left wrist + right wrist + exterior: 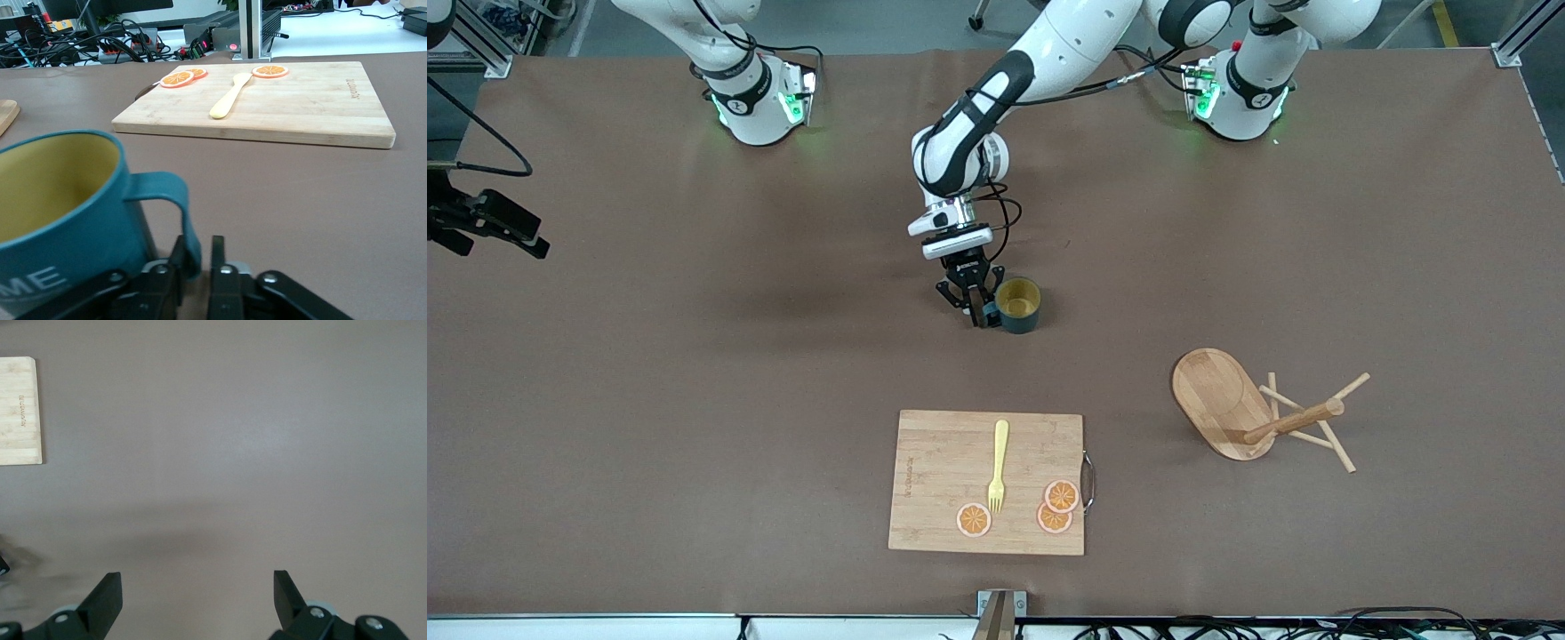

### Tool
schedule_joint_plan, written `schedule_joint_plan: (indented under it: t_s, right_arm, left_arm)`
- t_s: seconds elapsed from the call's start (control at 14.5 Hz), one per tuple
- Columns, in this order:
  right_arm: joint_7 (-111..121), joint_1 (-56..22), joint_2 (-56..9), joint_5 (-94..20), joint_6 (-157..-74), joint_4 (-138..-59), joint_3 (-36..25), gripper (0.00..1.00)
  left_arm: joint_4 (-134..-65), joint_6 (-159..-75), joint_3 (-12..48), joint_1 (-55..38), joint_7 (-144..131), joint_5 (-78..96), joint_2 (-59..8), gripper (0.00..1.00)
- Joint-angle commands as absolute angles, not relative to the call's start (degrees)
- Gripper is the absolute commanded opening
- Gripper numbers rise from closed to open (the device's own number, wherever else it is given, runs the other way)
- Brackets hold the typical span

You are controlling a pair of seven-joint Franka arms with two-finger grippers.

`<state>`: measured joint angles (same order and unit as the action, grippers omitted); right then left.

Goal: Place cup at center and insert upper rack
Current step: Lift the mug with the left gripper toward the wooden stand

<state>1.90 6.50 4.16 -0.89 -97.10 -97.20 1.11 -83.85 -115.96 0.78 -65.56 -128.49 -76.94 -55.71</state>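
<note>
Cup (1019, 305) farther from the front camera than the cutting board (934, 480), fork (998, 467) and three orange slices (1054, 507) on the board, mug tree (1227, 404) standing upright beside the board, toward the left arm's end

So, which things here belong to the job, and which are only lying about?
Belong to the job:
- cup, its handle between the left gripper fingers
- upper rack, standing upright

Only lying about:
- cutting board
- yellow fork on it
- three orange slices on it
</note>
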Motion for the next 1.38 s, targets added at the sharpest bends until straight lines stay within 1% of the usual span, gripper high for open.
schedule_joint_plan:
  t_s: [0.0, 0.28, 0.62, 0.97, 1.31]
  right_arm:
    - [2.5, 6.9, 5.6, -0.1, -97.2, -98.4, 1.5, 1.0]
    - [2.5, 6.9, 5.6, -0.1, -97.2, -98.4, 1.6, 1.0]
    - [2.5, 6.9, 5.6, -0.1, -97.1, -98.4, 1.5, 1.0]
    - [2.5, 6.9, 5.6, -0.1, -97.0, -98.4, 1.5, 1.0]
    - [2.5, 6.9, 5.6, -0.1, -97.0, -98.4, 1.5, 1.0]
  left_arm:
    - [-83.4, -116.5, 0.9, -65.0, -128.8, -77.2, -55.5, 0.1]
    - [-83.2, -116.5, 1.0, -64.9, -128.8, -75.0, -54.8, 0.01]
    - [-81.6, -116.8, 1.5, -63.8, -128.1, -68.6, -52.2, 0.0]
    - [-81.3, -119.8, 1.5, -60.7, -126.9, -55.8, -45.1, 0.0]
    - [-81.3, -120.9, 1.5, -56.1, -123.2, -36.1, -36.8, 0.01]
